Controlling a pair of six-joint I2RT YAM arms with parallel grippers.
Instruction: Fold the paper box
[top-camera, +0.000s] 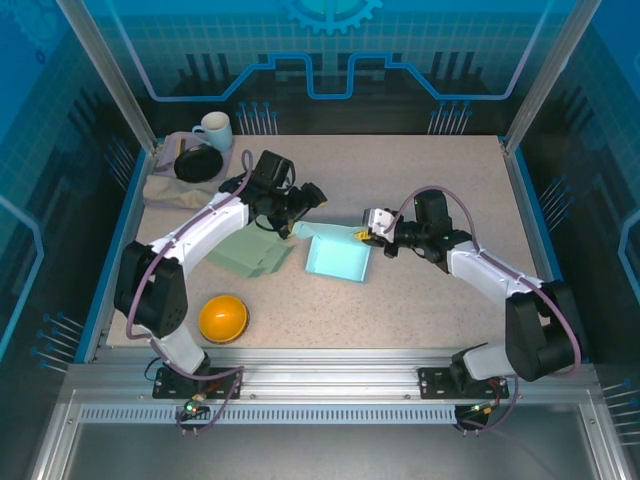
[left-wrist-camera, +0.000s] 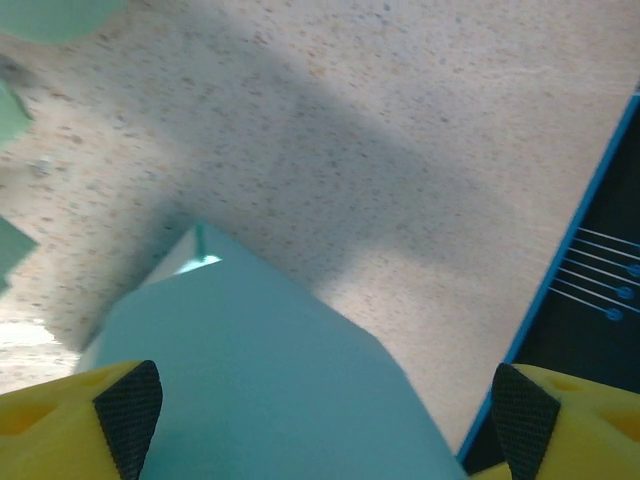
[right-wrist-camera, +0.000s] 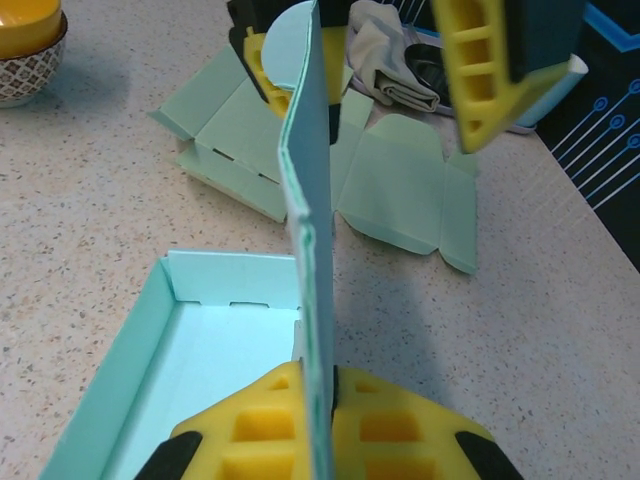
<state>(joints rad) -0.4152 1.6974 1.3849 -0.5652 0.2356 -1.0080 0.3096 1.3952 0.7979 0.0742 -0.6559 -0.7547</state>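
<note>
Ribbed yellow fingers (right-wrist-camera: 262, 418) on thin paper box (right-wrist-camera: 215, 350)

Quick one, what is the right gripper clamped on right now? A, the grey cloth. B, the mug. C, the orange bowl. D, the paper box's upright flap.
D: in the right wrist view the right gripper is closed on both sides of the upright flap of the paper box.

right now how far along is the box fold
Done: the box tray has its low walls standing. In hand: the right jaws are shut on the tall upright panel at the tray's edge, and the left jaws sit open astride its far end. Left: that panel is not yet folded over or tucked in. Flat blanks lie unfolded beside the tray.
</note>
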